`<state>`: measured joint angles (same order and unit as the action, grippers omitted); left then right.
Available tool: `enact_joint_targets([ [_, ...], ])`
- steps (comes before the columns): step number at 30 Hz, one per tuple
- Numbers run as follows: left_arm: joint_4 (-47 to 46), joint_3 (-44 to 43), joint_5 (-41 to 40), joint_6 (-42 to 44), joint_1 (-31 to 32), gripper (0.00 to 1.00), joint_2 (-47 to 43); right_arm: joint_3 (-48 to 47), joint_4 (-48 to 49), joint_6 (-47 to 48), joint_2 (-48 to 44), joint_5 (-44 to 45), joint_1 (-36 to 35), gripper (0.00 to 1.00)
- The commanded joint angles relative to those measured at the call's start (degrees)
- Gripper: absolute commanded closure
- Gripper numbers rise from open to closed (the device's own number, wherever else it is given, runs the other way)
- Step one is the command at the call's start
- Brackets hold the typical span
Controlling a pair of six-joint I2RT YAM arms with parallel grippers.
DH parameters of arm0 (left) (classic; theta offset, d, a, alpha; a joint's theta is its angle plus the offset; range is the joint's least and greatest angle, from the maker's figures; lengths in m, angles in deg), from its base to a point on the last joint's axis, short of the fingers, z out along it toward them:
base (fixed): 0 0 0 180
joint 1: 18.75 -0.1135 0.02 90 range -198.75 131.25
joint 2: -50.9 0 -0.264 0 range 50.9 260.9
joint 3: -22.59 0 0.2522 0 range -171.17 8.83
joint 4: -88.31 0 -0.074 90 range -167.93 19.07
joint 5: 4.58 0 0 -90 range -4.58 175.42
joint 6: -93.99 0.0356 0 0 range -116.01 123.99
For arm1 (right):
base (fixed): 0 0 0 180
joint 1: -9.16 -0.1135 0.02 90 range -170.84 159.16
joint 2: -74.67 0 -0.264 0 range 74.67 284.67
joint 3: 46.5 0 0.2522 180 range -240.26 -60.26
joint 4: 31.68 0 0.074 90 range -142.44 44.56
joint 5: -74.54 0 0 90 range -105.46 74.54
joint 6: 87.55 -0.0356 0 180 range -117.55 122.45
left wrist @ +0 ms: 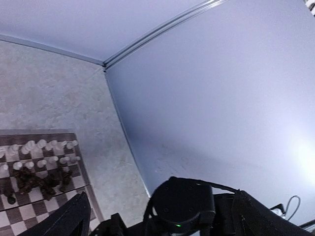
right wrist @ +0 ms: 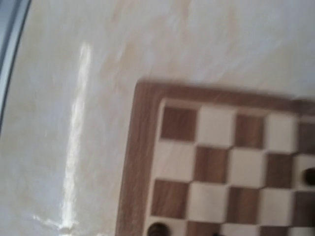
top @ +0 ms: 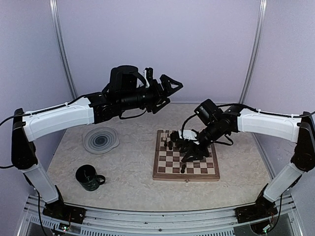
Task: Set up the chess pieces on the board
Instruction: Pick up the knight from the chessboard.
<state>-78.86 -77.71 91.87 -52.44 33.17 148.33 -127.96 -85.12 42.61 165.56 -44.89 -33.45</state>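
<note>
The board (top: 170, 177) lies flat on the table (top: 130, 162), right of centre. It is square, its edges roughly parallel to the table's, and its clasp side faces the arm bases. A lone dark piece (top: 183, 168) appears to stand upright near the front rows.

The mug (top: 89, 177) sits front left with its handle to the right. Its interior is too dark to judge. The grey plate (top: 100, 139) lies behind it.

The left wrist view resolves pale pieces (left wrist: 42, 147) in two far rows and dark pieces (left wrist: 37, 181) clustered just beside them. The blurred right wrist view shows only a board corner.

The left gripper (top: 173, 84) is raised and spread wide, holding nothing. The right gripper (top: 192, 151) is low over the board, and I cannot tell how its jaws stand.
</note>
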Motion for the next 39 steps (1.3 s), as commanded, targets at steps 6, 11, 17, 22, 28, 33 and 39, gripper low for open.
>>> enact_joint_targets([
  [6, -4.51, -7.08, 2.65, -6.66, 4.10, 0.01, -4.12, -2.47, -1.74, -1.80, -3.05, -5.34, 6.97, 0.53],
  [11, -7.07, -8.44, 5.04, -6.72, 3.21, 0.01, -3.72, -4.32, -2.17, -2.15, -1.87, -5.09, 7.89, 0.52],
  [17, -10.53, -7.61, 4.79, -6.10, 2.92, 0.01, -4.09, -4.40, -2.04, -2.03, -1.45, -5.04, 8.19, 0.52],
  [22, -14.48, -7.37, 8.81, -9.97, 2.54, 0.01, -2.00, -3.11, -1.14, -2.02, -2.04, -4.92, 8.33, 0.52],
  [28, -15.98, -7.93, 7.91, -6.35, 3.24, 0.01, -0.80, -2.08, -0.94, -1.85, -3.09, -4.68, 8.55, 0.52],
  [33, -17.60, 0.87, 5.31, 13.07, 2.79, 0.01, -5.21, -1.93, -0.03, -2.07, -4.97, -6.37, 11.26, 0.52],
  [39, -3.81, 10.49, -2.95, 34.63, -4.15, 0.01, -11.04, 0.63, 5.64, -4.75, -8.29, -5.65, 19.02, 0.53],
])
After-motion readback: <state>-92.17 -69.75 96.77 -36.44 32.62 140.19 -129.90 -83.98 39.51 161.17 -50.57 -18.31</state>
